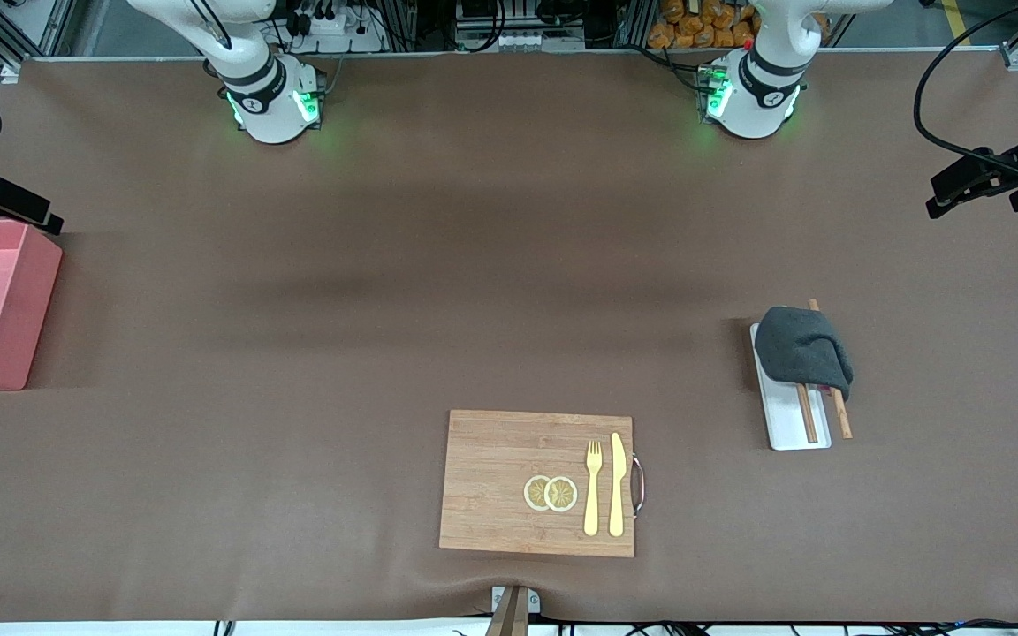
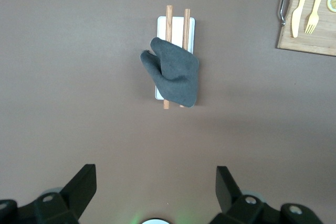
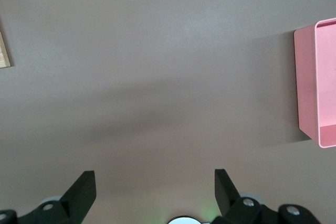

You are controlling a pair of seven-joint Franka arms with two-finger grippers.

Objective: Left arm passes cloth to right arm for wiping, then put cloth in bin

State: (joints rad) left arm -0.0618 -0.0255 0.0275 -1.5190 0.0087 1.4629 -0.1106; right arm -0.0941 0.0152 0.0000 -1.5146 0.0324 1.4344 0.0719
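Both grippers, left gripper (image 2: 156,192) and right gripper (image 3: 155,191), hung empty, fingers spread. I noted the cloth (image 1: 803,347) draped over chopsticks (image 1: 841,413) on the white tray (image 1: 787,433): soft, light; I'd pinch its bunched top.

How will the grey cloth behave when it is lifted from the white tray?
The cloth looks soft and slumps over the chopsticks, so it will probably hang floppy. It seems light. Its fuzzy fabric may drag the chopsticks off the tray.

Wooden board (image 1: 509,481) with fork (image 1: 593,488), knife (image 1: 618,484), lemon slices (image 1: 550,493), white tray (image 1: 792,424), chopsticks (image 1: 840,415)
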